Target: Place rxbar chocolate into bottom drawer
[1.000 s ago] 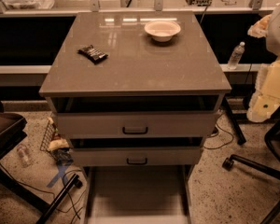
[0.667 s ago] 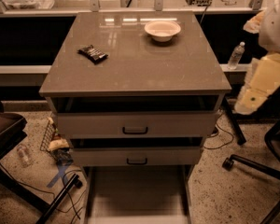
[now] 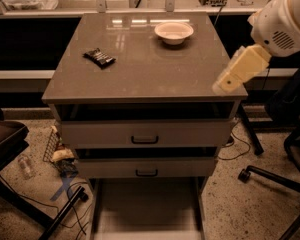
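Note:
The rxbar chocolate point(image 3: 99, 57) is a small black-wrapped bar lying flat on the left part of the cabinet top point(image 3: 140, 74). The bottom drawer point(image 3: 145, 206) is pulled out at the foot of the cabinet, a pale shallow tray with nothing visible in it. My gripper point(image 3: 230, 78) is the cream end of the arm coming in from the upper right. It hangs over the cabinet top's right front corner, far to the right of the bar, and holds nothing that I can see.
A white round bowl point(image 3: 174, 32) stands at the back right of the cabinet top. The two upper drawers point(image 3: 145, 134) with dark handles are closed or nearly so. Office chair legs point(image 3: 270, 174) stand at the right, a dark chair point(image 3: 5, 139) and floor clutter at the left.
My arm has swung in from the right edge toward the cabinet, and its cream end now reaches over the top's right front corner. The bar, bowl and drawers have not moved.

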`<move>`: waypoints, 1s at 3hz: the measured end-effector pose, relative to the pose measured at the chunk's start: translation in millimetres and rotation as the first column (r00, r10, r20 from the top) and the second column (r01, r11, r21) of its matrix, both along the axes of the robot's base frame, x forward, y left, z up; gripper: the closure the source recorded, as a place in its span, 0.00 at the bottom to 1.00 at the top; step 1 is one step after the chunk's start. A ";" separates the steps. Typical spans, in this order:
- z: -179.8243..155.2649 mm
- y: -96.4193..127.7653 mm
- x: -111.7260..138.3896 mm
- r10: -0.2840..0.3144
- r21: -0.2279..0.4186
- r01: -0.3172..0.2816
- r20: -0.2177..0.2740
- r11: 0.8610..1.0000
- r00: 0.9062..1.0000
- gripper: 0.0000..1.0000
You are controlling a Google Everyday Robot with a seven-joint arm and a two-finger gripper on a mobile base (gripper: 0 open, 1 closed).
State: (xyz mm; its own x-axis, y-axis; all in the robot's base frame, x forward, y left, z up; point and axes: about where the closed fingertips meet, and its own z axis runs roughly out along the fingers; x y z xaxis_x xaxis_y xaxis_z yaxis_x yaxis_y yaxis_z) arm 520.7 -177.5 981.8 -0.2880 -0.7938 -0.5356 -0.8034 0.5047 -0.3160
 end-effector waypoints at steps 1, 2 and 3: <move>1.6 13.3 38.0 -0.084 0.150 0.073 0.064 0.986 0.994 0.00; 0.2 25.6 64.5 -0.160 0.294 0.125 0.098 0.948 0.982 0.00; 10.5 26.2 72.6 -0.178 0.313 0.128 0.138 0.941 0.974 0.00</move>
